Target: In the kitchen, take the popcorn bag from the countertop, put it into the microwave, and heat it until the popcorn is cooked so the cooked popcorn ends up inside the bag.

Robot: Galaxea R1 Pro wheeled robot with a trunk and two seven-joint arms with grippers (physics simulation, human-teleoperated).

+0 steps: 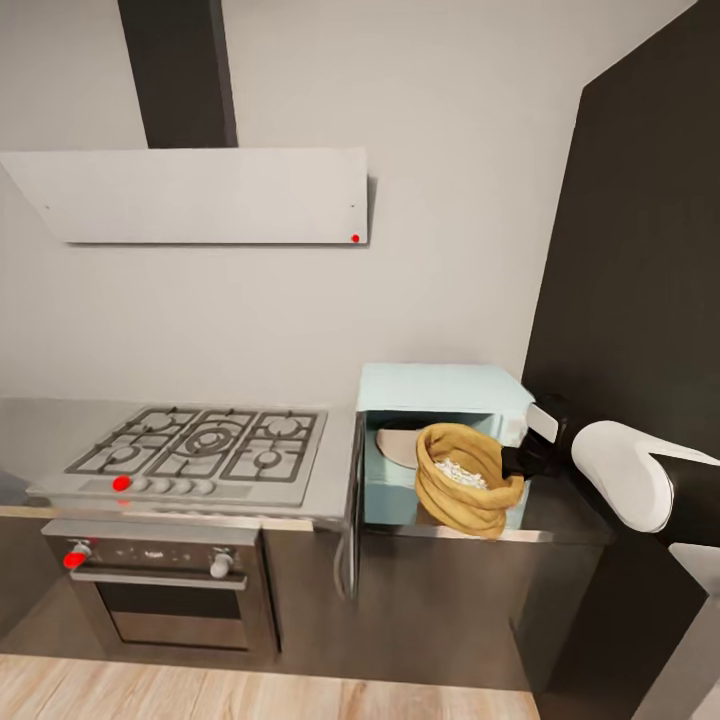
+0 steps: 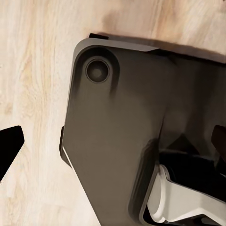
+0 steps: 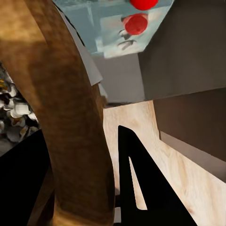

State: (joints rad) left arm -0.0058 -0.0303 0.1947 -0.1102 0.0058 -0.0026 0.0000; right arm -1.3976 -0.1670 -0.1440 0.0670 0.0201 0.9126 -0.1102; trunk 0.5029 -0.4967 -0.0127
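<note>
Jaws of the right gripper clamp the popcorn bag's rim at centre right, at the open microwave mouth; seemingly not fully inside. Heating remains.

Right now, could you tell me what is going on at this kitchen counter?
The robot's right gripper holds the popcorn bag by its rim, in front of the open microwave on the countertop. White popcorn shows inside the bag. Whether the bag is going in or coming out cannot be told. The left wrist view looks down at the wood floor.
</note>
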